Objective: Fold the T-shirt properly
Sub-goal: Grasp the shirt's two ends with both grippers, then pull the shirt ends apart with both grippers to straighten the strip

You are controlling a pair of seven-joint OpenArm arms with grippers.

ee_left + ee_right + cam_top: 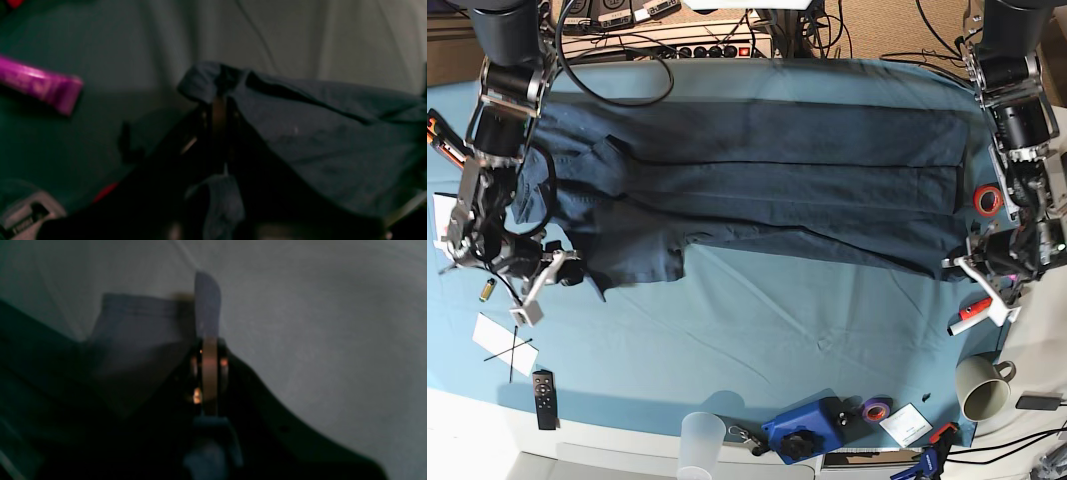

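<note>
Base view: both tools grip the T-shirt [757, 190] by its near edge, the left tool [960, 262] at one end, the right tool [567, 272] at the other. Beyond, it lies spread across the table [757, 340]. Next, likely, lift and carry that edge over together.

base looks straight down; both wrist views hug the t-shirt [757, 190].

My bench sits in a robotics lab: a teal table cloth [757, 340], a power strip [697, 48] with tangled cables behind, tape rolls [987, 199], a remote [545, 398], a mug [980, 386] (mine), and scattered tools along the edge.
</note>
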